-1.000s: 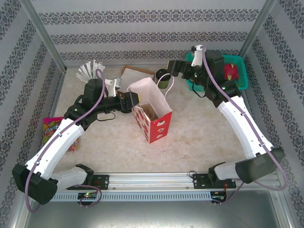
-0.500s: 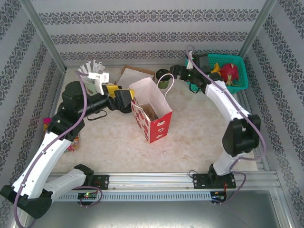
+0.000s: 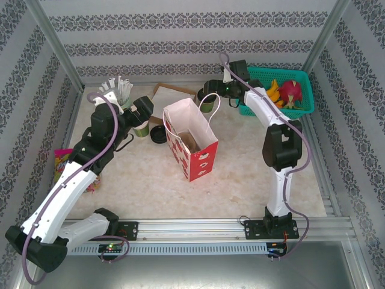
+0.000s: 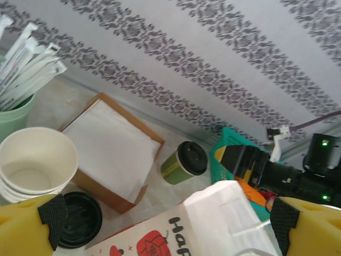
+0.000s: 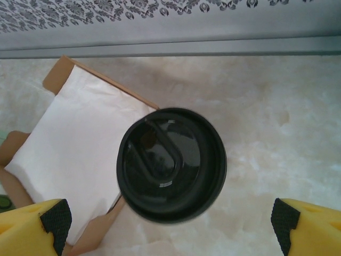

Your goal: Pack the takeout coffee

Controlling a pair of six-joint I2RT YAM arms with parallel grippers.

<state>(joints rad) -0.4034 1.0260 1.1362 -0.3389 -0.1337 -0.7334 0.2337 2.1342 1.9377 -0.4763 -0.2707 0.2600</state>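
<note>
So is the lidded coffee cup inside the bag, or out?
Out. The takeout coffee stands upright on the table behind the paper bag, black lid on.

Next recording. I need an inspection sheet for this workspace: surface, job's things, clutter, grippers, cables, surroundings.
Surface: pale marbled table, no spill seen.
Job's things: coffee cup, black lid on, upright behind the open paper bag, not yet packed.
Clutter: stack of lidless cups, loose lid, cup of straws, napkin box, teal basket, snack packet.
Grippers: left gripper open, holding nothing, beside the bag; right gripper open over the coffee cup, not gripping.
Cables: purple cables along each arm, no snag seen.
Surroundings: patterned walls, metal frame posts.
</note>
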